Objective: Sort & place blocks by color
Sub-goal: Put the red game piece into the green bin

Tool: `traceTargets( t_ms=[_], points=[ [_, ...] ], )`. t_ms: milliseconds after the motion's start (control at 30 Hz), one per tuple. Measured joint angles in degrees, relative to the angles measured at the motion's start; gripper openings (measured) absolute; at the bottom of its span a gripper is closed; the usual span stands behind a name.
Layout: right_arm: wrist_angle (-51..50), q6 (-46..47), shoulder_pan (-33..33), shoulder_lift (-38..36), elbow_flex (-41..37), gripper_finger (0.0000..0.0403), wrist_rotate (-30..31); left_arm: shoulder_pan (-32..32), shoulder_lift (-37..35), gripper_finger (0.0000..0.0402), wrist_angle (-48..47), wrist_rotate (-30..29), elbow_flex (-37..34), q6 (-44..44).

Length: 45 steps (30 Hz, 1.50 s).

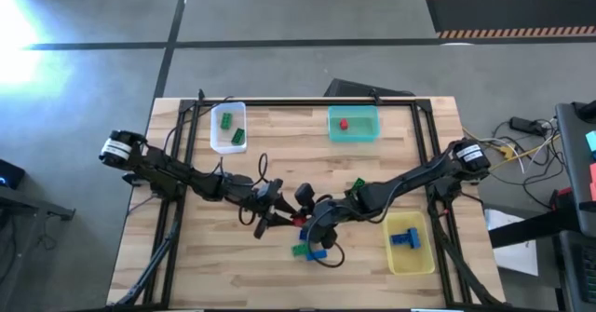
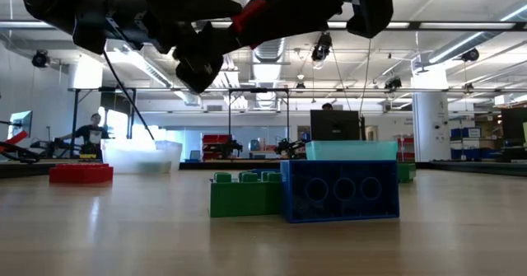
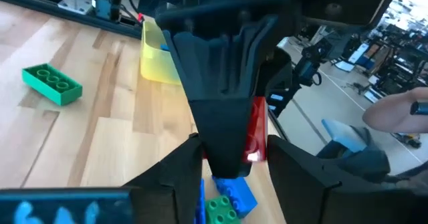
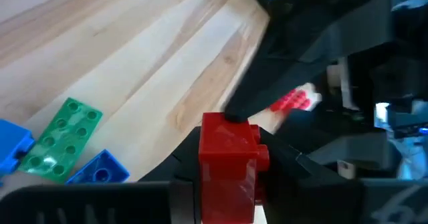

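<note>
right claw (image 4: 227,167) clenched on red block (image 4: 229,162) mid-table, left claw (image 1: 270,211) touching it, grip unclear

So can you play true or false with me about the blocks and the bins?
1. The yellow bin holds a blue block. True.
2. The teal bin holds a green block. False: it holds a small red block.
3. The clear bin holds green blocks. True: two of them.
4. Every block is already in a bin. False: a loose green block and a loose blue block lie side by side on the table.
5. The right gripper has a big red block between its jaws. True, up above the table's middle.
</note>
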Motion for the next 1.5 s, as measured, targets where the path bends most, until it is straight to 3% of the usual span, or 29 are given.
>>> traceTargets(
  t_ms=[300,467,667,867,967,1167,1367,1500],
  points=[
    [-5.54,6.77,0.00,-1.00,-0.18,0.0083,-2.40,1.33,-0.26,0.0262,0.05,-0.34,-0.31,7.54],
    [-14.82,12.20,-0.23,-2.21,0.13,0.0083,-1.03,2.49,-2.80,0.0284,-10.89,-3.35,-0.52,10.37],
    [-29.15,15.92,-2.86,-4.69,0.20,0.0083,12.00,2.88,-8.20,0.0285,-24.31,-14.28,-0.59,10.27],
    [-33.14,16.50,-12.54,-7.53,-0.05,0.0083,24.10,2.90,-15.56,0.0285,-37.25,-28.54,-0.57,7.16],
    [-32.99,17.94,-19.92,-8.77,-0.05,0.0083,23.94,2.90,-18.38,0.0285,-39.97,-32.89,-0.65,4.86],
    [-32.99,26.66,-36.45,-9.38,-0.52,0.0083,22.77,2.90,-21.08,0.0285,-40.00,-33.14,-1.29,4.32],
    [-32.98,37.25,-50.92,-7.12,-1.25,0.0083,7.81,2.90,-21.25,0.0285,-39.94,-33.17,-1.36,4.32],
    [-32.89,42.20,-55.06,-5.88,-1.31,0.0089,6.49,2.90,-20.54,0.0285,-39.98,-33.17,-1.36,4.27]
  ],
)
